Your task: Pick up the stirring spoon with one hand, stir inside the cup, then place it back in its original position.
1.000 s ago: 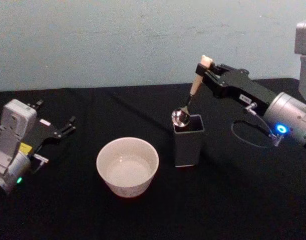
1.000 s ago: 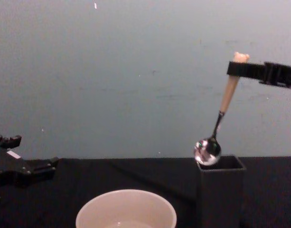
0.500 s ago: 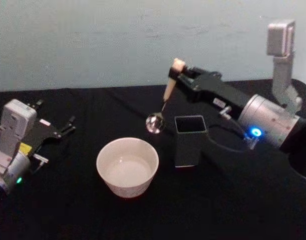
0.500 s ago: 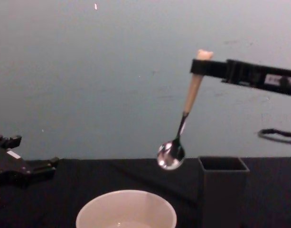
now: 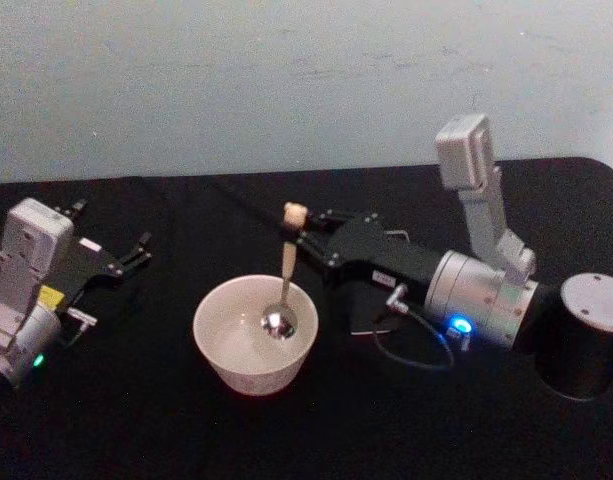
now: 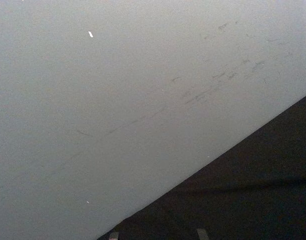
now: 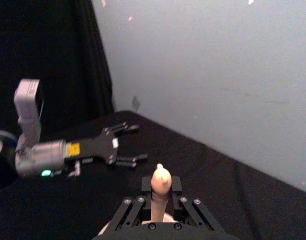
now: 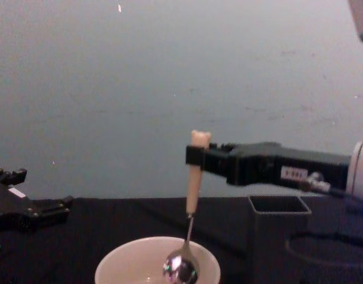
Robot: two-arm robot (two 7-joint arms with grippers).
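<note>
Right gripper (image 5: 294, 230) clenched on stirring spoon (image 5: 284, 272) handle top; bowl hangs below, inside cup (image 5: 236, 370); left gripper (image 5: 114, 235) idle, splayed.

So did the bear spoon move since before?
Yes. The right claw carried the stirring spoon leftward, away from the dark holder, and down; its bowl now sits inside the cup. Left claw rests far left.

R claw (image 5: 294, 232) clamped, arm fwd; L claw (image 5: 136, 252) spread, parked far L.
</note>
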